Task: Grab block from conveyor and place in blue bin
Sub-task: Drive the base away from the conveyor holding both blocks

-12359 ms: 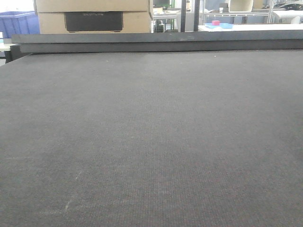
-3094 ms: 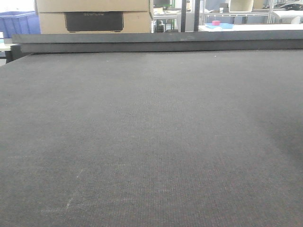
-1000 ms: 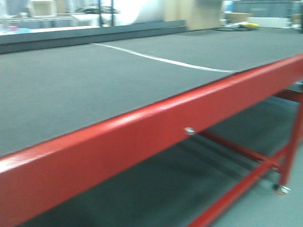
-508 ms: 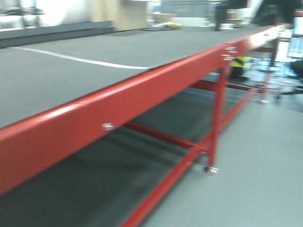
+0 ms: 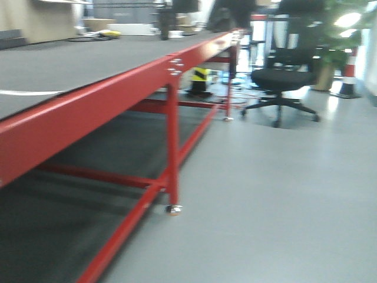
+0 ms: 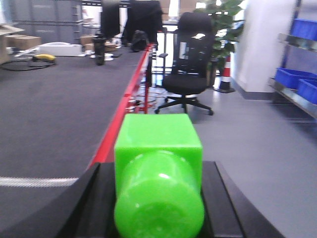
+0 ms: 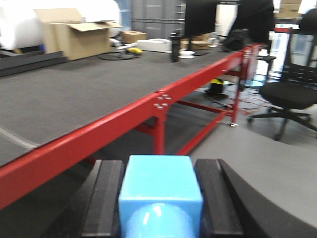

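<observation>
The left gripper [image 6: 158, 171] is clamped on a green block [image 6: 158, 141], with the conveyor [image 6: 49, 109] stretching away on its left; the right gripper [image 7: 159, 171] likewise pinches a light blue block [image 7: 161, 183] near the belt's red rail [image 7: 124, 119]. Grabbing looks done, so this is the carry, and the next move calls for bringing a block above a blue bin [image 6: 291, 78]; those on the far-right shelf hide their contents, as does the open cardboard box [image 7: 74, 37]
</observation>
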Action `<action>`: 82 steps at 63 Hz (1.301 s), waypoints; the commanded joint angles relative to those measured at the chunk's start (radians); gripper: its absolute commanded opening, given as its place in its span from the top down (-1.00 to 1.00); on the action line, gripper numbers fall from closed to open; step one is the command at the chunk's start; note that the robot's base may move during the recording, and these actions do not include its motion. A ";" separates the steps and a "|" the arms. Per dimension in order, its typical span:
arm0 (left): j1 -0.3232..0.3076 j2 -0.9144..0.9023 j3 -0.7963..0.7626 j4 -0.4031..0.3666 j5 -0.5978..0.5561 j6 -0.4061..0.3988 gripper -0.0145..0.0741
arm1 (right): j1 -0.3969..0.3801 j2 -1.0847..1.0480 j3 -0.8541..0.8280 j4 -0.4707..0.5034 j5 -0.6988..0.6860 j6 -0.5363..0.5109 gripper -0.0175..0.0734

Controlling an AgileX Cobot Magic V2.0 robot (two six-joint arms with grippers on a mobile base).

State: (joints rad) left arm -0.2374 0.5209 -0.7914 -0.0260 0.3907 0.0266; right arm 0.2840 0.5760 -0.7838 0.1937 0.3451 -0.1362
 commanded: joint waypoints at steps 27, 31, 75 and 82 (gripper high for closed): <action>-0.005 -0.006 -0.005 -0.006 -0.020 -0.001 0.92 | 0.003 -0.005 0.001 -0.001 -0.016 -0.004 0.98; -0.005 -0.006 -0.005 -0.006 -0.020 -0.001 0.92 | 0.003 -0.005 0.001 -0.001 -0.016 -0.004 0.98; -0.005 -0.006 -0.005 -0.006 -0.020 -0.001 0.92 | 0.003 -0.005 0.001 -0.001 -0.016 -0.004 0.98; -0.005 -0.006 -0.005 -0.006 -0.020 -0.001 0.92 | 0.003 -0.005 0.001 -0.001 -0.016 -0.004 0.98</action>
State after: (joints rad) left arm -0.2374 0.5209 -0.7914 -0.0260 0.3907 0.0266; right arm 0.2840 0.5741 -0.7838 0.1937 0.3451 -0.1362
